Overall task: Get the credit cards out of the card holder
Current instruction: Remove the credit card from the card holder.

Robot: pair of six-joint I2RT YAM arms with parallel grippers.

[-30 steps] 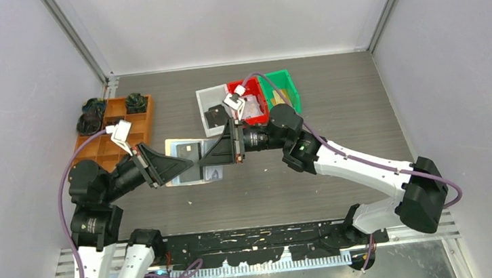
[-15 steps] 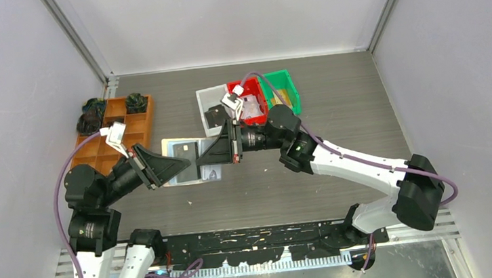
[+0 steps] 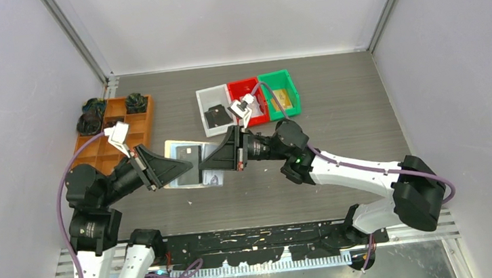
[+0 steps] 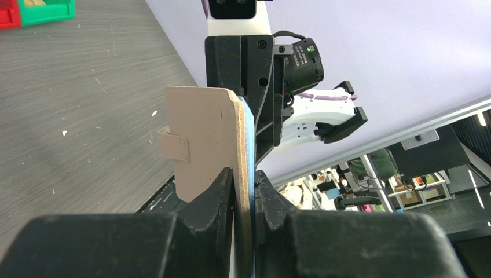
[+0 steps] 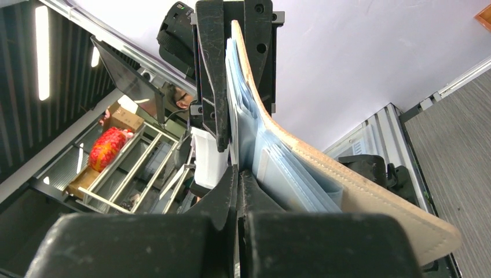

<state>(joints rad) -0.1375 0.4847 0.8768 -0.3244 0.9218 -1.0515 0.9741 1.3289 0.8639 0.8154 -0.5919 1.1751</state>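
A: Top view, where's the card holder [image 3: 176, 148]?
B: Mid-tabletop [image 3: 357, 121], between the two arm tips. Left jaws reach it from 9 o'clock and right jaws from 3 o'clock, with the tips nearly meeting over it. A dark card [image 3: 191, 152] shows across its middle. White bin [image 3: 212, 108], red bin [image 3: 257, 104] and green bin [image 3: 281, 93] are at 12 to 1 o'clock of it, side by side. Wooden tray [image 3: 123, 127] is at 10 o'clock.
A: Left wrist?
B: Left jaws come up from 6 o'clock, narrow, clamped on the holder's near edge. The tan cover and blue sleeves [image 4: 248, 145] are both between the fingers [image 4: 223, 194]. The holder stands edge-on and runs to 12 o'clock. Snap tab [image 4: 172, 145] sticks out at 9 o'clock. Right jaws are at its far end, at 12.
A: Right wrist?
B: Right jaws come from 6 o'clock, pressed fully together, tips at the clear sleeves [image 5: 278, 168]. I can't tell if a card is pinched. The tan cover curves from 12 to 4 o'clock. Left jaws grip the far end at 12.
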